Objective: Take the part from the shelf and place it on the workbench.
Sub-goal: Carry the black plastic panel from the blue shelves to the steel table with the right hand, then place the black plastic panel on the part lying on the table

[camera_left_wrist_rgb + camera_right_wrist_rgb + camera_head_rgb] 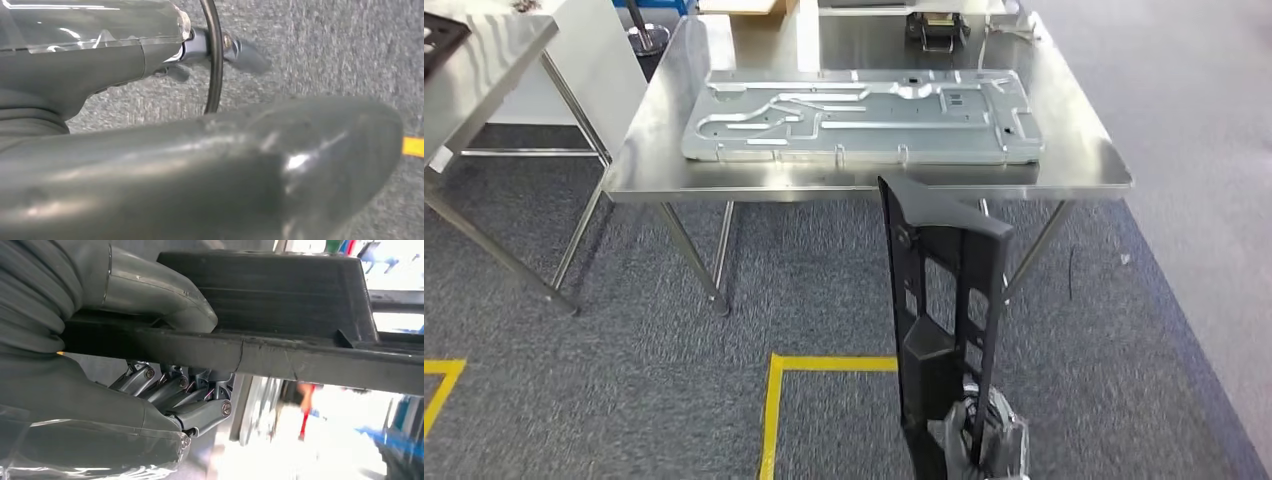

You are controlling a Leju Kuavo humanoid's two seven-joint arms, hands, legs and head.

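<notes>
Right robot hand (982, 432) closed around the low end of the tall black part (944, 300), upright before the bench (864, 175), left robot hand (150, 165) unclear; risk of tipping or hitting the bench edge or the metal plate (859, 115), from so low a hold.

Workshop, steel workbench (1114, 170), stamped metal panel (864, 120)

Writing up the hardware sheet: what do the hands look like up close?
Right hand: grey ribbed cover, thick smooth grey thumb, darker metal fingers with visible screws, clear plastic wrap near the wrist. Left hand: same glossy grey thumb and clear wrap, with a black cable looped by it.
</notes>
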